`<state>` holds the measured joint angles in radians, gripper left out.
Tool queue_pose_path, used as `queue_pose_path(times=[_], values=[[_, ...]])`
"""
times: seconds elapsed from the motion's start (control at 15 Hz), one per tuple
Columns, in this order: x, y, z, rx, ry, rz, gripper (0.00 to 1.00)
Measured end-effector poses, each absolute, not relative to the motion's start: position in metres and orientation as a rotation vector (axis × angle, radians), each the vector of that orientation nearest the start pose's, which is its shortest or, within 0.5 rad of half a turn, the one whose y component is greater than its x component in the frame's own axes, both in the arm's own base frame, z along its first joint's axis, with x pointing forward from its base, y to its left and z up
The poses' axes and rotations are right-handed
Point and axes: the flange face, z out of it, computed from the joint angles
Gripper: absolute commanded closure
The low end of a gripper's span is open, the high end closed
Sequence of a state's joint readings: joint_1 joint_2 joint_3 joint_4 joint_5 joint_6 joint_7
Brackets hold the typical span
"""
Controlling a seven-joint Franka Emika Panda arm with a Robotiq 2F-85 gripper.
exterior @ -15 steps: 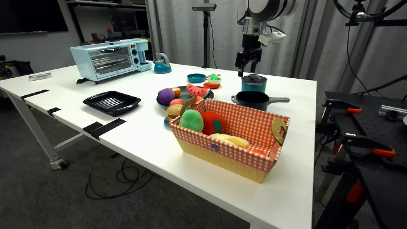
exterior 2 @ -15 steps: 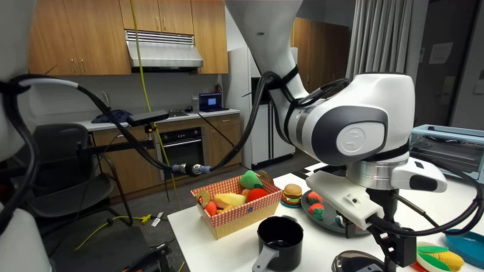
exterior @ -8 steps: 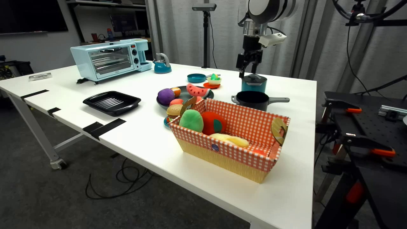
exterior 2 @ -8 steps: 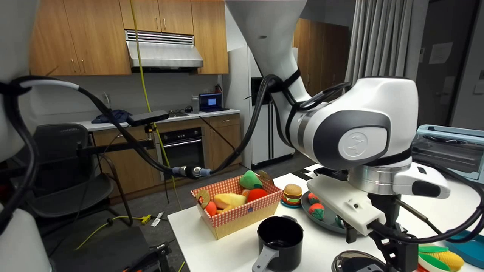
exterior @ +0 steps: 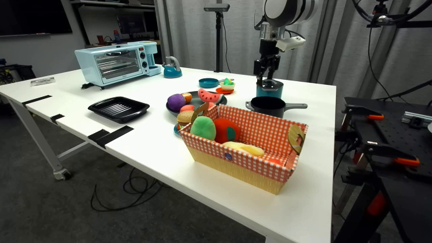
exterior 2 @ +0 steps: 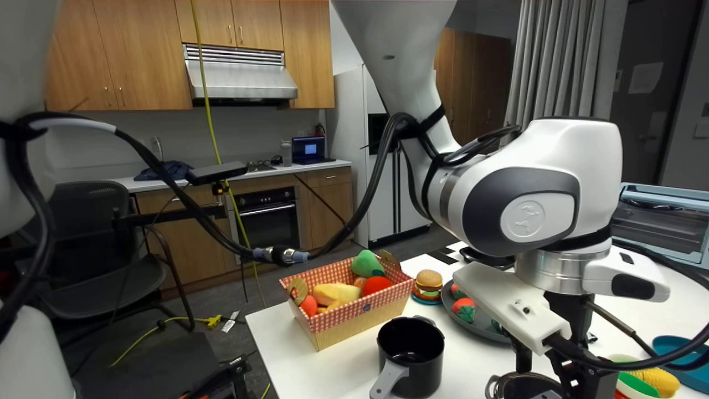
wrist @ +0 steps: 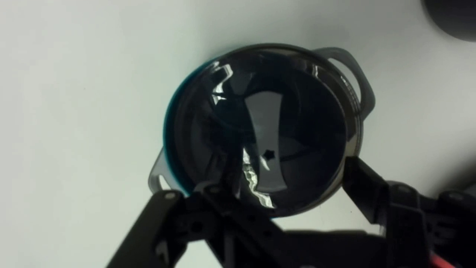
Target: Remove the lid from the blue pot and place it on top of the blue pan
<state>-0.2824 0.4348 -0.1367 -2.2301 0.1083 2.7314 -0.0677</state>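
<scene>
Round teal-blue pot (exterior: 269, 92): right of centre in an exterior view;
Dark glossy round lid (wrist: 262, 128): on the pot;
Black two-fingered gripper (wrist: 292, 167): spread wide at the lid; contact unclear;
Deep black saucepan (exterior 2: 418, 371): bottom middle of an exterior view;
Shallow round teal-blue pan (exterior: 208, 84): upper middle of an exterior view

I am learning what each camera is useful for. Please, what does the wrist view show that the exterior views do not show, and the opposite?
Only the wrist view shows the star on the grip of the lid, and both side handles together.

Only the exterior views show the basket, the toy burger, the toaster oven and the blue pan.

Both share the blue pot with the lid on it, the open gripper and the white table; probably also the black pot, which the wrist view shows only as a dark edge.
</scene>
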Motion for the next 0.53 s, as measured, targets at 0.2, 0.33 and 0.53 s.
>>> queue_pose_path(times=[0.2, 0.33, 0.53], values=[[0.501, -0.235, 0.183, -3.092, 0.695, -0.110, 0.82], [0.499, -0.241, 0.184, -3.091, 0.707, -0.111, 0.97], [0.495, -0.248, 0.184, -3.091, 0.719, -0.111, 0.96]])
